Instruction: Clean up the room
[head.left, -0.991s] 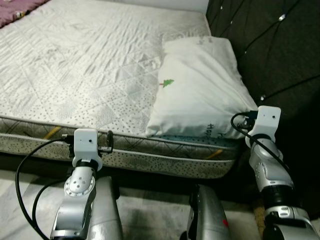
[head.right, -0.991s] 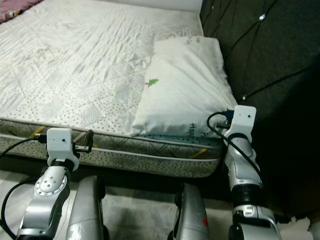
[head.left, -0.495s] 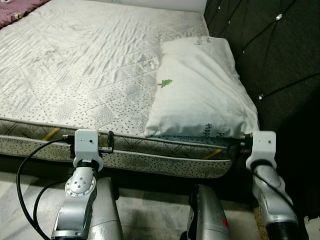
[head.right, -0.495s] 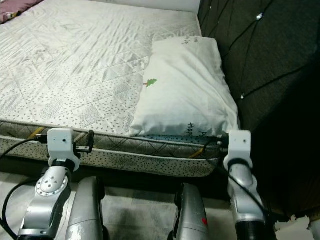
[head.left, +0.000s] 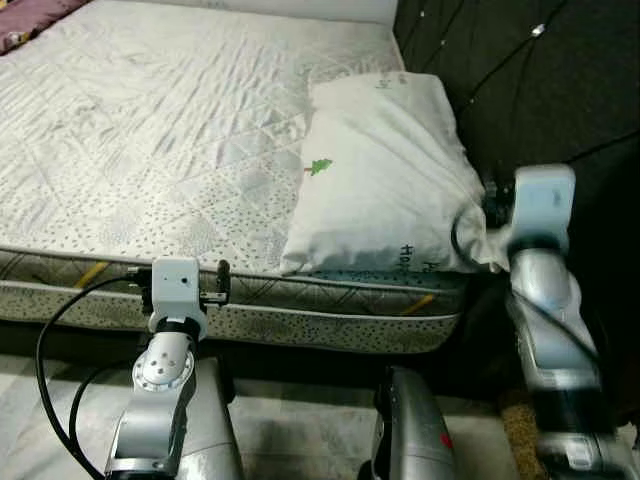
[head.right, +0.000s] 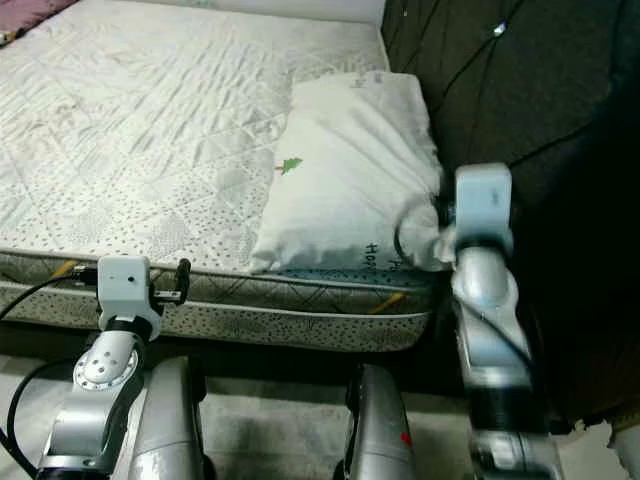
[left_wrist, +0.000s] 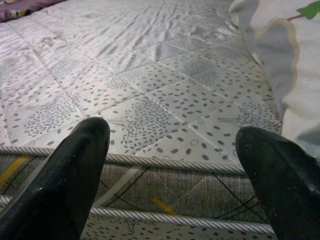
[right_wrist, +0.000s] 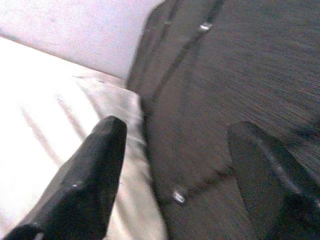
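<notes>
Pillow (head.left: 385, 180) on bare mattress (head.left: 170, 130), beside headboard (head.left: 530, 90).

Head eyes look down on the bed (head.left: 180, 130); the blurred right wrist seemingly faces the headboard (right_wrist: 240, 75).

Bed: bare white quilted mattress (head.left: 180, 130) with dotted pattern, spanning left and centre
Headboard: dark tufted upholstered panel (head.left: 530, 90) with shiny buttons, on the right
Wall: pale strip (head.left: 330, 8) at the far edge
Floor: light grey tiles (head.left: 300, 440), near, under the bed edge
</notes>
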